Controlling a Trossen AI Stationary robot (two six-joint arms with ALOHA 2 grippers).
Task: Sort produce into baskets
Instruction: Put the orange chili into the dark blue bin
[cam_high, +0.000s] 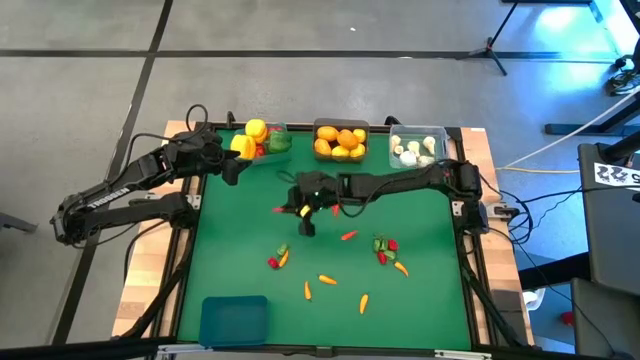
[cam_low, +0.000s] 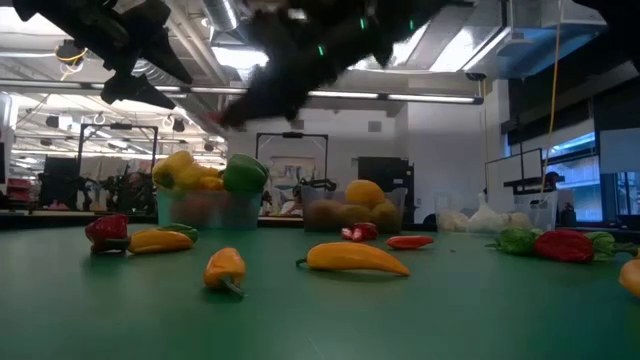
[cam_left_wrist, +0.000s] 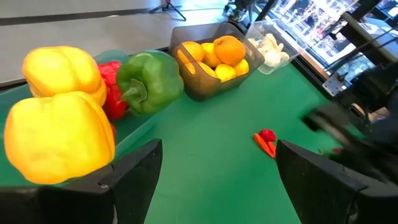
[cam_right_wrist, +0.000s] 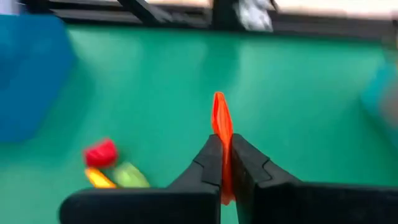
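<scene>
Even overhead light fills the high view; the green tabletop (cam_high: 330, 300) reads evenly with only faint shadows, and a cool blue glare spills across the floor at the upper right. In the low view the arms overhead are dark, motion-smeared silhouettes against bright ceiling strip lights (cam_low: 430, 98), and the room behind is soft. The right wrist view is blurred beyond the gripper, the blue bin (cam_right_wrist: 31, 74) a smear. In the left wrist view the yellow peppers (cam_left_wrist: 59, 134) are sharp and glossy, the other arm streaked.
</scene>
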